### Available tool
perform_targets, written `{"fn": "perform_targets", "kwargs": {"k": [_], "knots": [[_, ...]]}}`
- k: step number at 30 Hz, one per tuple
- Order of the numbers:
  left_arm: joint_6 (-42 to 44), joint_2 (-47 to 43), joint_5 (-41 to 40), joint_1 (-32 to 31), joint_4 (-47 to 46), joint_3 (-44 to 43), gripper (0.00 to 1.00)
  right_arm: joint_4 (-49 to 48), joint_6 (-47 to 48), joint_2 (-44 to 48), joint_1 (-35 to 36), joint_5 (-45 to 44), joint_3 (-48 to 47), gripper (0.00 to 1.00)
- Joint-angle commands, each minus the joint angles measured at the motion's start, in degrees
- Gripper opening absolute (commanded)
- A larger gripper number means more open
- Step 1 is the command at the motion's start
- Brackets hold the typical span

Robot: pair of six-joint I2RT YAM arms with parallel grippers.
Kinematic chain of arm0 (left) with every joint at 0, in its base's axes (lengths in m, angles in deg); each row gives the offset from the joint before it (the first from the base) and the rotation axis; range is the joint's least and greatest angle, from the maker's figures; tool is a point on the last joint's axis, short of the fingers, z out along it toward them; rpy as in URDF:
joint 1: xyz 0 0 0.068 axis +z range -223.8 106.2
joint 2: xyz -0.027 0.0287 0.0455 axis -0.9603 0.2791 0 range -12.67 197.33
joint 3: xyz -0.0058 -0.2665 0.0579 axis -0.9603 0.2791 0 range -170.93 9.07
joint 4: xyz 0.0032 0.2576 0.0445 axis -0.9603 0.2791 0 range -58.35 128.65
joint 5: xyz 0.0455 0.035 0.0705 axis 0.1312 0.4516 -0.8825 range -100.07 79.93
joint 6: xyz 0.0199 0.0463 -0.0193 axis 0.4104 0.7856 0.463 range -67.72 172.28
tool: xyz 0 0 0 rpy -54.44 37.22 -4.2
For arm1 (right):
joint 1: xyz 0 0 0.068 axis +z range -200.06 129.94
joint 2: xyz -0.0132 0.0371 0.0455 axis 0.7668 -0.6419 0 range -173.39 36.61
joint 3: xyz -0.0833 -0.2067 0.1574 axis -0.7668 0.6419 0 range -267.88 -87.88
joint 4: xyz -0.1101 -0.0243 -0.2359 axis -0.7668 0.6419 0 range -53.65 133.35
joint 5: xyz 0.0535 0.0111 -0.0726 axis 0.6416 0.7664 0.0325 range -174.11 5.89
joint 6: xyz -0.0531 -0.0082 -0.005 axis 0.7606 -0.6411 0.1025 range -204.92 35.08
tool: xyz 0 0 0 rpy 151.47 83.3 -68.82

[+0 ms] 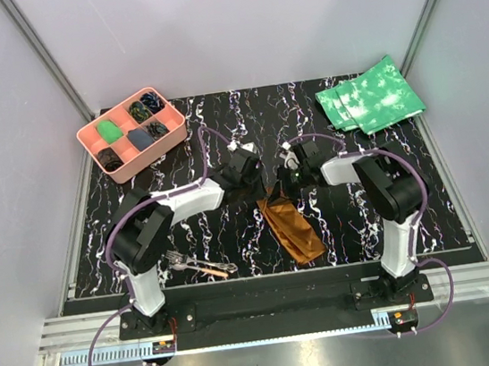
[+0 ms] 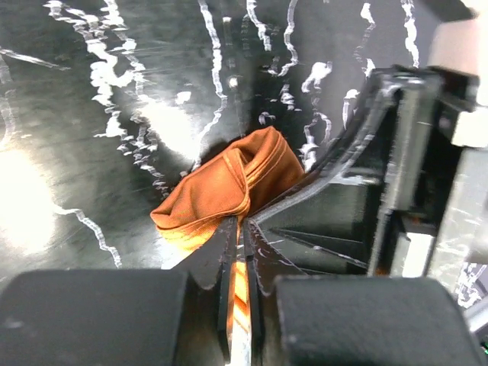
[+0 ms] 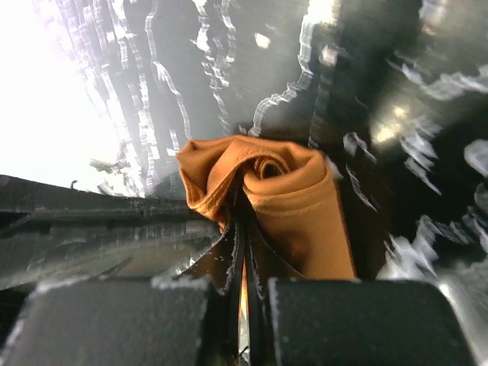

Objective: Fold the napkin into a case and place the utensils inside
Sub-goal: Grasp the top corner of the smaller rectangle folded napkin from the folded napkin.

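Note:
The rust-brown napkin [image 1: 294,231] lies folded into a narrow oblong near the middle of the table, its far end bunched and raised. My left gripper [image 1: 266,187] and right gripper [image 1: 286,185] meet at that far end. In the left wrist view the left gripper [image 2: 238,223] is nearly shut, with a napkin [image 2: 221,187] edge in the slit between its jaws. From the right wrist, the right gripper [image 3: 242,206] pinches the rolled napkin [image 3: 297,198] fold. The utensils lie at the front left: a silver fork [image 1: 181,262] and a slim piece with an orange end [image 1: 213,269].
A pink compartment tray [image 1: 94,134] with small items stands at the back left. Green mottled cloths [image 1: 368,94] lie at the back right. The black marbled table [image 1: 219,123] ends at grey walls on three sides.

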Motion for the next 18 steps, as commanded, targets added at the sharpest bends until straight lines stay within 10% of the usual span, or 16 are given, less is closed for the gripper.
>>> {"fn": "perform_targets", "kwargs": {"k": [1, 18], "knots": [[2.0, 4.2, 0.2, 0.9, -4.0, 0.4, 0.08, 9.0, 5.2, 8.8, 0.3, -2.4, 1.4, 0.02], [6.7, 6.8, 2.7, 1.9, -2.2, -4.5, 0.1, 12.5, 7.2, 21.3, 0.1, -8.2, 16.2, 0.02]]}}
